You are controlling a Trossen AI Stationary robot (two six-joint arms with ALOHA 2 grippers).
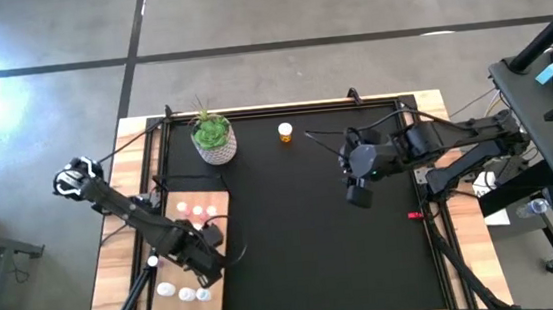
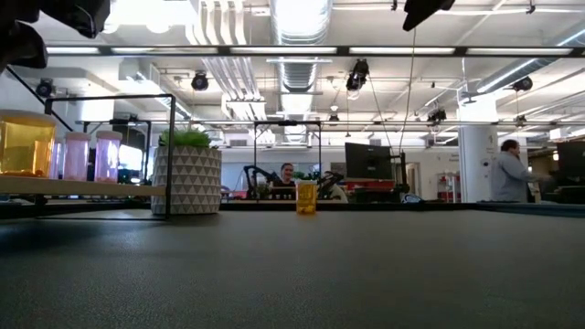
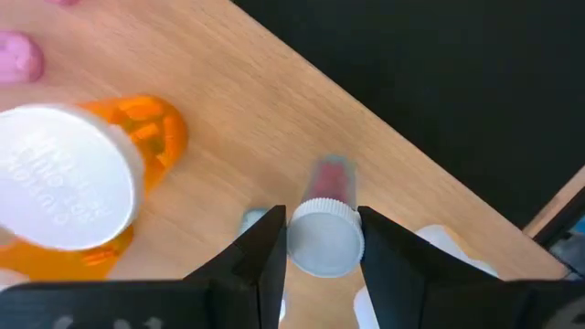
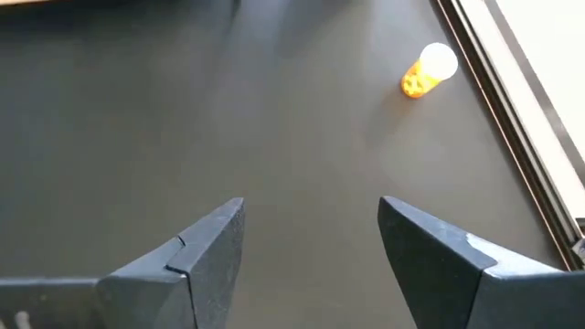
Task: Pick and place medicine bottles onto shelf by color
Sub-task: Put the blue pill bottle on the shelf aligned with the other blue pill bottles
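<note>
The shelf (image 1: 187,251), a pale wood board, lies on the left part of the black mat (image 1: 313,232). Pink bottles (image 1: 190,210) stand at its far end and white ones (image 1: 186,293) at its near end. My left gripper (image 3: 322,260) hovers over the shelf (image 3: 274,137), pointing down, shut on a pink, white-capped medicine bottle (image 3: 329,183). Close beside it stands an orange bottle (image 3: 137,146) on the board. A lone orange bottle (image 1: 284,131) stands upright on the mat's far side. My right gripper (image 1: 357,190) hangs open above the mat, right of centre, with nothing between its fingers (image 4: 206,251). My left gripper pinches the pink bottle's white cap (image 3: 324,239) by its two opposite sides between the two fingers (image 3: 265,256). The fingers come from above, pointing down. The bottle stays upright below them, over the shelf; whether its base touches the board does not show.
A white speckled pot with a green plant (image 1: 213,137) stands at the mat's far left, just beyond the shelf. A black metal frame (image 1: 428,162) rims the mat. A small red item (image 1: 414,215) lies near the right rim. People (image 2: 507,174) are in the room beyond.
</note>
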